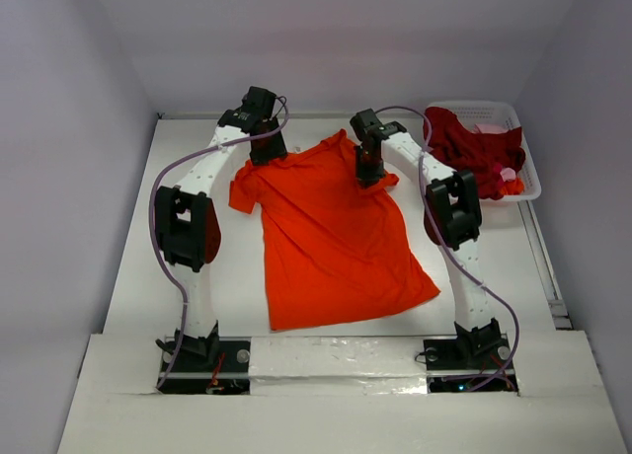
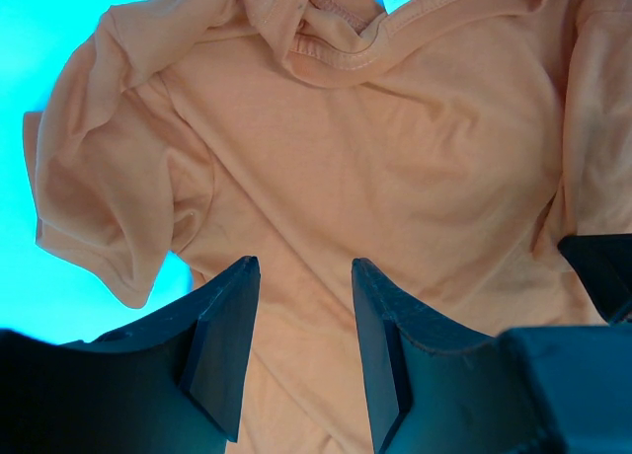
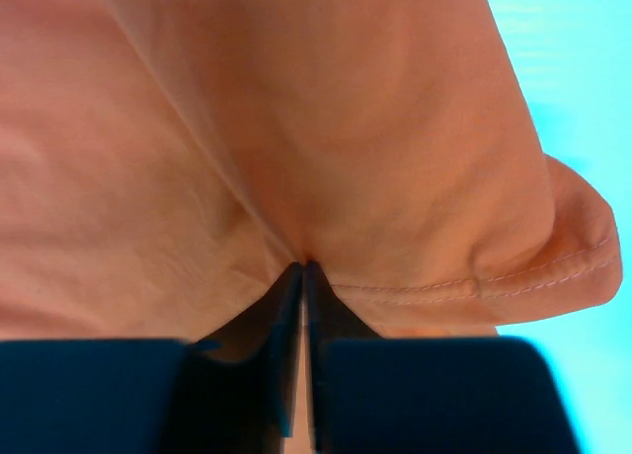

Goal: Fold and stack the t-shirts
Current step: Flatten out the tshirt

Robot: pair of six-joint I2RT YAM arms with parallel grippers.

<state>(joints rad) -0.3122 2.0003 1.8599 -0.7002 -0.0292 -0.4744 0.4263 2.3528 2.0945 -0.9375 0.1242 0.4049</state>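
The bright orange-red t-shirt (image 1: 331, 232) lies spread on the white table, collar at the far end. My left gripper (image 1: 268, 150) hovers over its left shoulder with jaws open and empty; the wrist view shows the left sleeve and collar (image 2: 336, 49) beyond the fingertips (image 2: 237, 306). My right gripper (image 1: 369, 168) is shut on a pinch of the shirt near its right sleeve; the wrist view shows the sleeve hem (image 3: 533, 281) beside the closed fingers (image 3: 301, 276). The dark crimson t-shirt (image 1: 474, 148) with a bit of pink cloth (image 1: 512, 183) lies bunched in the basket.
A white lattice basket (image 1: 528, 168) stands at the far right of the table. The table (image 1: 188, 138) is walled at the back and sides. A rail runs along the right edge (image 1: 543, 266).
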